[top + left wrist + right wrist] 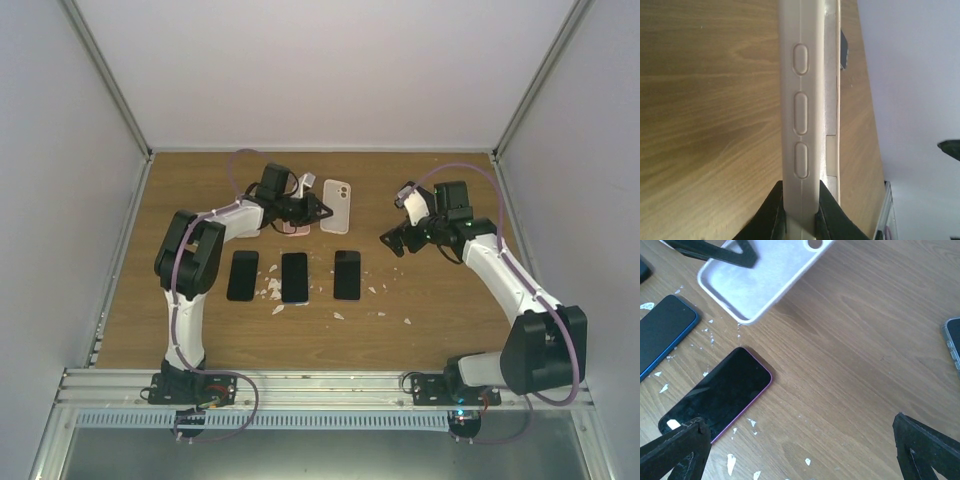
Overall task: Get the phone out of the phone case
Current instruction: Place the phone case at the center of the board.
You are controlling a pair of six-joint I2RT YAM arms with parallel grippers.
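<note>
Currently the left tool point(801, 207) is clamped on one end of the case point(800, 100), held edge-on at the rear of the worktop point(440, 300), and the right tool point(799, 440) hangs wide open and empty, with no phone left in the case to pry out.

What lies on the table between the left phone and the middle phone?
Small white scraps lie between the left phone and the middle phone; the top external view shows them.

white arms point(182, 320) with black joints and lilac cables point(470, 168).
</note>
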